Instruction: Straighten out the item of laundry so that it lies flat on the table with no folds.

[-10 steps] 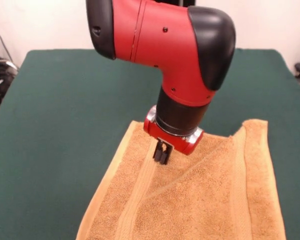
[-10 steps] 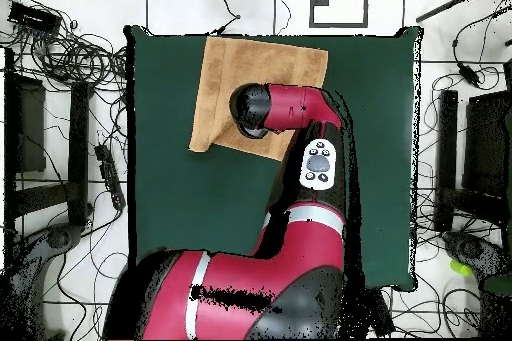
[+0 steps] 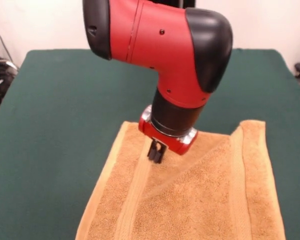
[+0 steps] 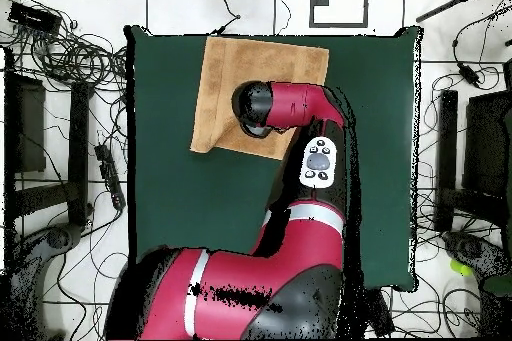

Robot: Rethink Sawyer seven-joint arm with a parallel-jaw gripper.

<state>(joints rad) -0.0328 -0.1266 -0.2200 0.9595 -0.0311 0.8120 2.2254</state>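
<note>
From my remote station I am seeing the towel point(image 3: 190, 200) lying on the table point(image 3: 60, 125), at the side far from the pedestal, so in the front view it is filling the lower part of the picture and running out of the bottom edge. In the overhead view the towel point(image 4: 225, 77) is lying near the table's point(image 4: 380, 157) top edge, a little left of the middle. The towel is wrinkled (a diagonal crease is crossing the cloth in the front view). The arm point(image 3: 160, 45) is reaching over the towel, and the gripper point(image 3: 155, 153) is pointing down at the towel's half nearer the pedestal. Its two dark fingers are standing close together, touching the cloth or nearly; I cannot tell if they are pinching anything.
</note>
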